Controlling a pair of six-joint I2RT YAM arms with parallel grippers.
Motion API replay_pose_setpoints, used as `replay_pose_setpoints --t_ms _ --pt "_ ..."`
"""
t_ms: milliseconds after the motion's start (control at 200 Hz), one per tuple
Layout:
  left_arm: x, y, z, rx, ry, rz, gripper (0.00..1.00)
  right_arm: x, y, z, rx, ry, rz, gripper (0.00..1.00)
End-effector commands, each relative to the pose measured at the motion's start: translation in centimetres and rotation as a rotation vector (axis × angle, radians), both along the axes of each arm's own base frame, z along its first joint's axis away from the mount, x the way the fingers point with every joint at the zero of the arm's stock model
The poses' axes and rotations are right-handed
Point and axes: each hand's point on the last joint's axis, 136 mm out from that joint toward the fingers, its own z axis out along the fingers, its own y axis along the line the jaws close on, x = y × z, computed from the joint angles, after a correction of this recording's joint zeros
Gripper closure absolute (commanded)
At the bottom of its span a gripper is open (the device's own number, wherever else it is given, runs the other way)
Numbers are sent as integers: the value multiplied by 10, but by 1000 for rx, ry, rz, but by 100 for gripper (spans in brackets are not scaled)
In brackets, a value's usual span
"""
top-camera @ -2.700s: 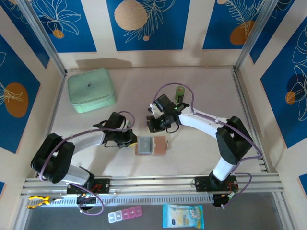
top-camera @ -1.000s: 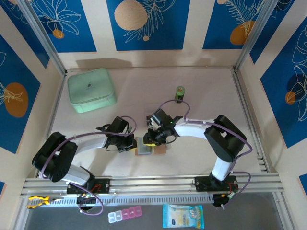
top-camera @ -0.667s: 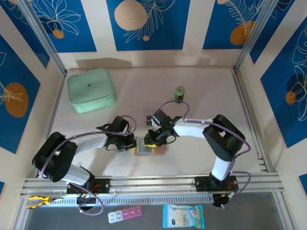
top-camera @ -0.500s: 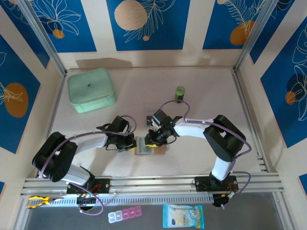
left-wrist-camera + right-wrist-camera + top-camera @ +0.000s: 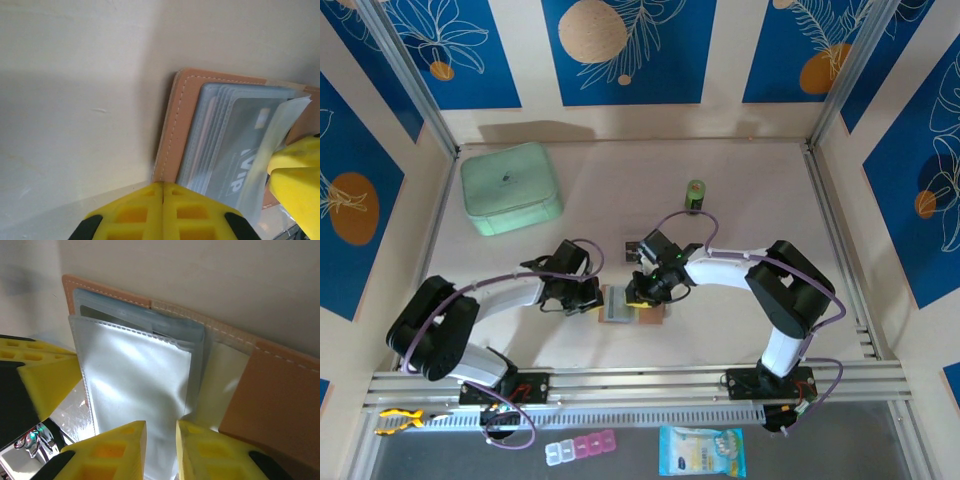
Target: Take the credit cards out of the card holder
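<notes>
My right gripper (image 5: 638, 296) swings down from beside the green bottle (image 5: 695, 194) and now sits low over the open card holder (image 5: 656, 308). Over the last second its jaws draw narrower around a clear sleeve (image 5: 135, 385), with a slim gap left. My left gripper (image 5: 594, 301) shifts slightly toward the holder's left edge.

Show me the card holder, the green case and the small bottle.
card holder (image 5: 176, 120): left wrist view, tan stitched edge.
green case (image 5: 510, 187): top view, lid centre.
bottle (image 5: 695, 195): top view, its body.
</notes>
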Motion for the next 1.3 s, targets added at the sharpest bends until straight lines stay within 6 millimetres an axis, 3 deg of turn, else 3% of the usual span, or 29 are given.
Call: replay_pose_setpoints --t_ms 0,215,360,595,920,1296 --pt "5 -4 16 -11 -43 -13 97 -3 -6 -1 -9 12 -2 76" --pt "12 -22 38 -134 -84 1 80 -3 -5 -1 -7 13 0 77" --pt "12 -33 40 -183 -68 -7 71 -3 -5 -1 -5 15 1 77" --pt "9 -42 29 -199 -30 -24 71 -4 -5 0 -5 15 1 77" --pt "9 -50 30 -230 -22 -26 77 -5 -5 1 0 15 -1 77" --pt "11 -65 48 -253 -39 -58 70 8 -32 34 -17 -79 -61 72"
